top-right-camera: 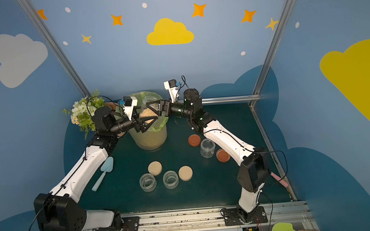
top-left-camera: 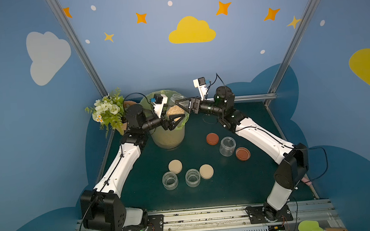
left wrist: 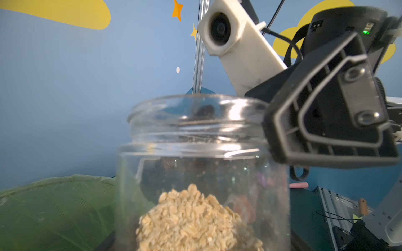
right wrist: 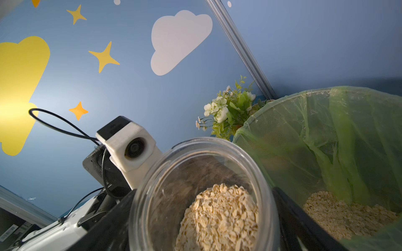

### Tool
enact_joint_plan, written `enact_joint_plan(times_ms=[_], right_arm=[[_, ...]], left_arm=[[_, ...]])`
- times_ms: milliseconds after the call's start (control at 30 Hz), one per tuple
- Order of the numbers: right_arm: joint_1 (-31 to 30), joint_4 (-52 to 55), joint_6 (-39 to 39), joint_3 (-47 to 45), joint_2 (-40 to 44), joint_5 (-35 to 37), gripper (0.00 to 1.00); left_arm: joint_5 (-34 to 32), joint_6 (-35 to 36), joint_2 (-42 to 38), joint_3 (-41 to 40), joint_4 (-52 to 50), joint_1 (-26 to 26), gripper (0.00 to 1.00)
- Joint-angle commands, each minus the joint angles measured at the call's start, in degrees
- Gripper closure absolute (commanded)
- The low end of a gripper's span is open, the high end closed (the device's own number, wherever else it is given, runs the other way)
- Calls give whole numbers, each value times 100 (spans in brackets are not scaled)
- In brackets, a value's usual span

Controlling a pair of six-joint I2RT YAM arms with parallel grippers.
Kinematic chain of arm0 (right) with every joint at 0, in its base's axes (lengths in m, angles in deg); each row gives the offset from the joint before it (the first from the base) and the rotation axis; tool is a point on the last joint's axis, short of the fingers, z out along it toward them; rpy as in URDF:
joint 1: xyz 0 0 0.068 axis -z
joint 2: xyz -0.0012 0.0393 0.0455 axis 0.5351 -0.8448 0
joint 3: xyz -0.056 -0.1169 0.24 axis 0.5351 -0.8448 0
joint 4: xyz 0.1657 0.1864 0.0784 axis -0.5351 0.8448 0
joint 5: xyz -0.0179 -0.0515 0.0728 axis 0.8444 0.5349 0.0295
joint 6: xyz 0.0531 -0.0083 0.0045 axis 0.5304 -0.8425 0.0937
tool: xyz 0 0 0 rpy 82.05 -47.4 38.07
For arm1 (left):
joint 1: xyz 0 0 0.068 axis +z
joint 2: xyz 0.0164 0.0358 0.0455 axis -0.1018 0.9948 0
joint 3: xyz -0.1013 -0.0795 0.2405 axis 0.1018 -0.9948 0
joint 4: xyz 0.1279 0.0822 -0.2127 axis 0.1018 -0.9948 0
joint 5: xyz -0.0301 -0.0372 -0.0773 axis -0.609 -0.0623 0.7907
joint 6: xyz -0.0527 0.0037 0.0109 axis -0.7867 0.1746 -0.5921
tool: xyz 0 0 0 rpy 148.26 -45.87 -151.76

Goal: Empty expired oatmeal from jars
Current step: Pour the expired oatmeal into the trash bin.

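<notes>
Over the bin (right wrist: 272, 106) rim, left fingers (top-left-camera: 172, 123) clamp the oatmeal jar (left wrist: 195, 134) at its base, right fingers (left wrist: 326, 121) its neck

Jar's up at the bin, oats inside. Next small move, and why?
Likely tip the jar mouth-first into the bin: it is lidless, oatmeal sits at its bottom, and the green-lined opening is right beside it.

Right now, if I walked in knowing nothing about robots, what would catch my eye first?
At the back of the table, the left gripper and the right gripper both clasp one open jar of oatmeal at the rim of a bin lined with a green bag. Nearer the front, three empty jars stand among four loose lids.
</notes>
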Motion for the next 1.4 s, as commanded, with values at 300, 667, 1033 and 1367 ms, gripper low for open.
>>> enact_joint_plan(times_ms=[300,667,1033,1367], right_arm=[[-422,803,-316,909,-580,-851,10],[-489,1723,-488,1517,-949,-709,11],[-647,2136,-918,1899,-1210,-762,11],[-763,2098,-1168,2130,-1456,-827,11]], left_arm=[[108,-113,-25,260,588,-33,97],[112,23,-56,166,554,-33,97],[221,58,26,378,308,17,97],[402,-121,105,522,328,61,97]])
